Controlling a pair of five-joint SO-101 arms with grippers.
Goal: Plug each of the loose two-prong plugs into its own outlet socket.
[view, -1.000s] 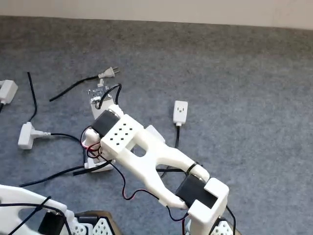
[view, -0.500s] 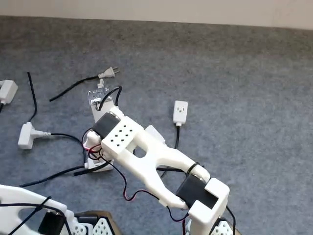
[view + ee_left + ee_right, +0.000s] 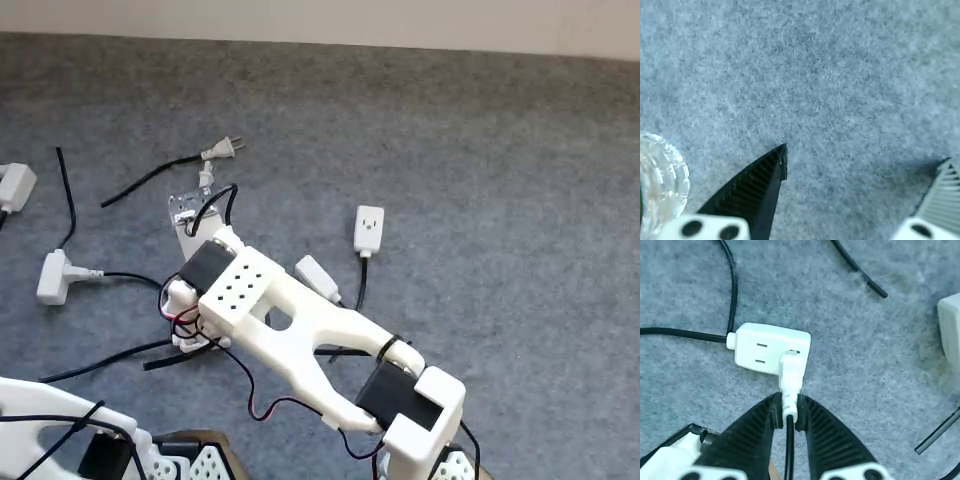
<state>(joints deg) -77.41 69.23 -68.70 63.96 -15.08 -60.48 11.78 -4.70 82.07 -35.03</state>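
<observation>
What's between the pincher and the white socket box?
The white plug, in the right wrist view: right gripper pinches its back, its nose touches the socket box.

Right arm (image 3: 300,335) stretched out low; right gripper (image 3: 789,407) pinched on plug (image 3: 790,377). Left gripper (image 3: 864,155) spread wide, facing down.

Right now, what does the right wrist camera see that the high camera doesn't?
Right wrist view: the right gripper pinching a white plug, its tip at a white outlet block. High view: a loose two-prong plug and a separate white outlet, lying apart from each other. Both: grey carpet and black cords.
</observation>
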